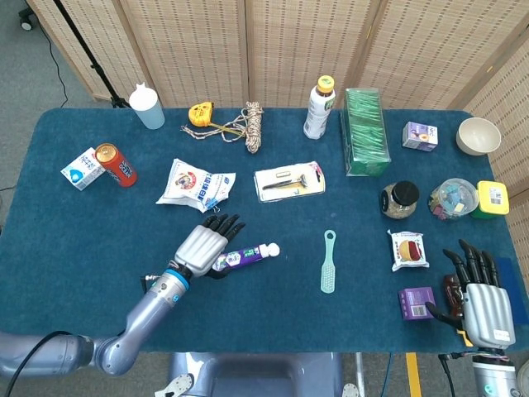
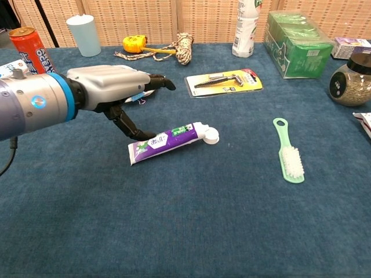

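Toothpaste tube (image 2: 168, 141) lies on the blue table (image 1: 273, 306) directly under the left hand (image 2: 110, 87), whose spread fingers hover above it, one fingertip near its flat end, holding nothing. I think the flattened tube could slide away if pushed sideways. Far right, the right hand (image 1: 481, 302) hovers released beside a purple box (image 1: 416, 302).

Table (image 1: 50, 248): covered in dark blue carpet-like cloth, corners rounded. Screen (image 1: 273, 41): folding panels of woven reed in pale wooden frames, set behind the table's far edge. Floor (image 1: 25, 74): grey, seen at the left, crossed by a black stand pole. Light was even.
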